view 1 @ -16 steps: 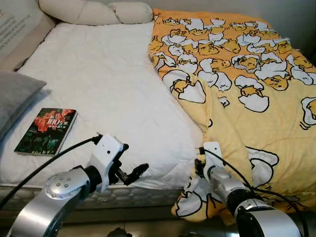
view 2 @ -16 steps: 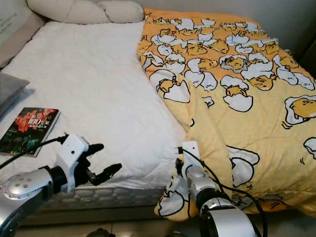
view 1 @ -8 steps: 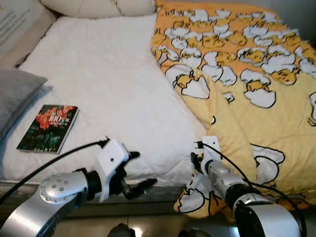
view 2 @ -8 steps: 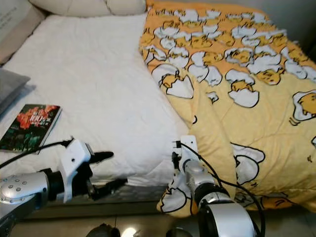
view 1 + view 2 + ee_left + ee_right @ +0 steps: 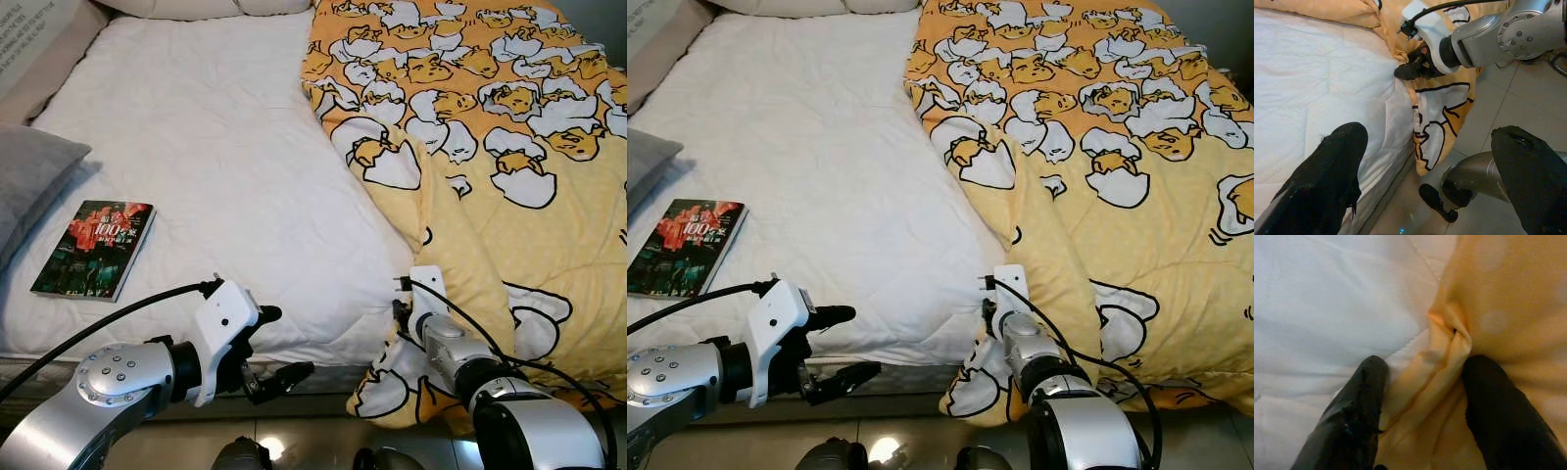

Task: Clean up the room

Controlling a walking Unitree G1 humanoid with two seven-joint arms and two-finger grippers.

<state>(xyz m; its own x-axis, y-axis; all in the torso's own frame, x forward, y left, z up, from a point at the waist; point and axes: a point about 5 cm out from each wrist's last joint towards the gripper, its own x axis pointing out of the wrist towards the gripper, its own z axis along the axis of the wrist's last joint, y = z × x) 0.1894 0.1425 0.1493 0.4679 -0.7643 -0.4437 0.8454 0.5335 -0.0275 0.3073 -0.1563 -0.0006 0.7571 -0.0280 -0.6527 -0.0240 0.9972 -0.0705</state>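
Open around yellow blanket (image 5: 490,196) edge, right gripper (image 5: 1422,396), left gripper (image 5: 277,345) open

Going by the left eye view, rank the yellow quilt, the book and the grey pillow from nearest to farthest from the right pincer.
1. Yellow quilt: its folded edge is between the open fingers of the right pincer at the bed's foot.
2. Book: across the white mattress, near the left edge.
3. Grey pillow: beyond the book, at the far left edge.

The left end effector (image 5: 276,345) hovers with its two black fingers spread wide, arm bent across the front, while the right end effector (image 5: 1420,396) reaches forward, fingers open around a fold of yellow blanket (image 5: 1498,308).
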